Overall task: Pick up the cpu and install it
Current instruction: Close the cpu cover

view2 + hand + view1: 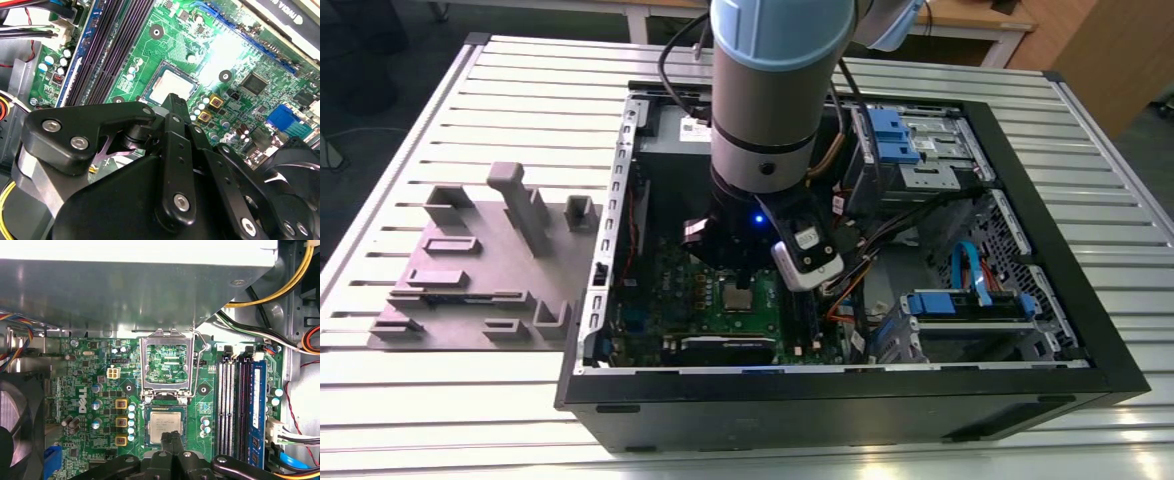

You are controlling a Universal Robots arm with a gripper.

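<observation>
We could not see one edge of the cpu (162,424); the claw (171,435) hid it, closed and empty, right over it.

Exterior view overlooks case (854,390); wrist views share motherboard (65,385) (175,45), apparently close.

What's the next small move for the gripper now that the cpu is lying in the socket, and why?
Probably lift the gripper straight up. The cpu already lies flat in its socket, the shut fingertips hang over its edge, and the hinged metal frame stands open beside it, so backing off would clear room.
</observation>
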